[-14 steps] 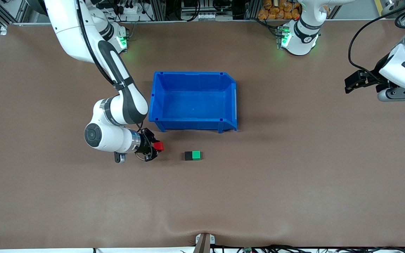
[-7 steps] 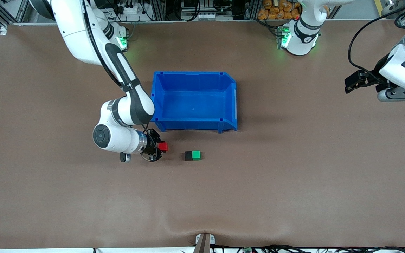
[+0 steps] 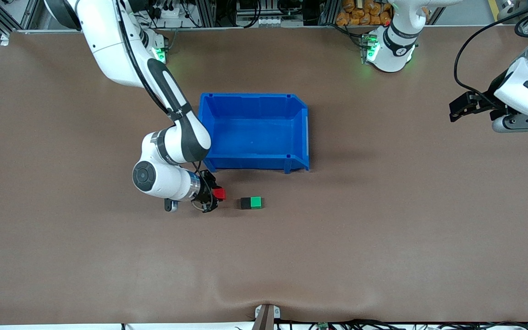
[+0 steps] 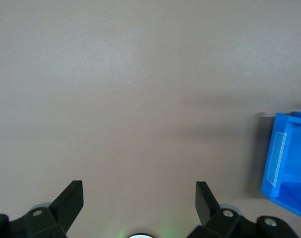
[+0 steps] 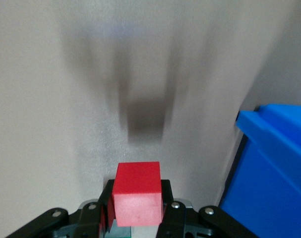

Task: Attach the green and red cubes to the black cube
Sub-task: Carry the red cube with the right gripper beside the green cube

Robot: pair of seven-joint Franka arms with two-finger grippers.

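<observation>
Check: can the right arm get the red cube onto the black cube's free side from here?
Probably yes. The right gripper holds the red cube near the black cube, only bare table between; the green cube sits on its other face.

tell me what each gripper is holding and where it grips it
The right gripper holds the red cube by two opposite side faces, fingers pinching its rear part, above the table. The left gripper is open and holds nothing.

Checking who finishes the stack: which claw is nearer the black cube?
Right. The right claw, shut on the red cube, sits just beside the black cube, toward the right arm's end. The left claw waits open at the table's other end.
</observation>
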